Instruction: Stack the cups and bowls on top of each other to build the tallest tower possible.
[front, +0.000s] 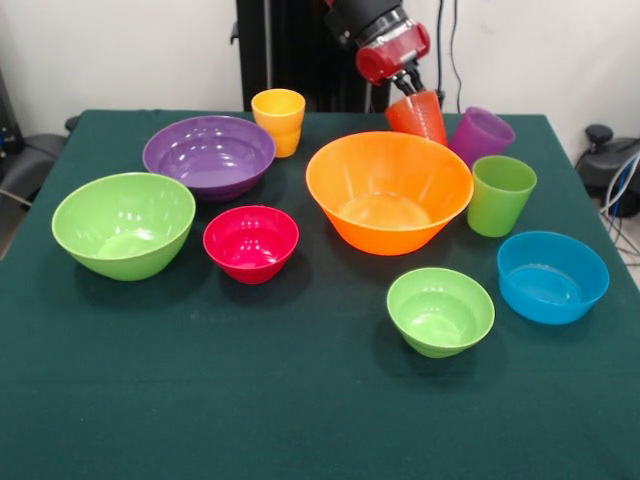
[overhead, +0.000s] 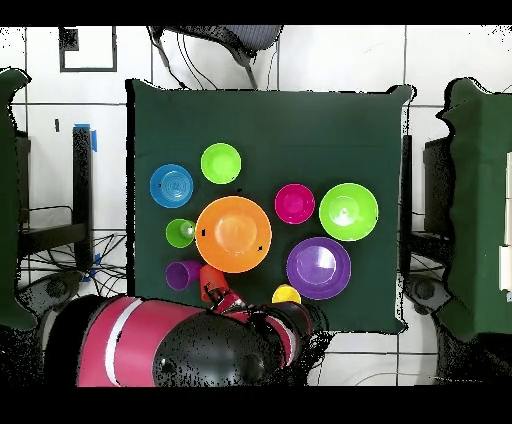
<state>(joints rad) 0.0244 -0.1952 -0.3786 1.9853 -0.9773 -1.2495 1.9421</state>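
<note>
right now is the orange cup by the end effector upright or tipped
Tipped. The orange cup leans, its sides slanted compared with the upright green cup, with the end effector at its top, behind the orange bowl.

The claw (front: 408, 84) grips a tilted orange-red cup (front: 418, 116) behind the orange bowl (front: 389, 191).

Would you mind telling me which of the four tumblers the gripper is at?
The orange-red tumbler, tilted behind the orange bowl. The gripper sits right at its rim, while the yellow, purple and green tumblers stand apart from it.
</note>
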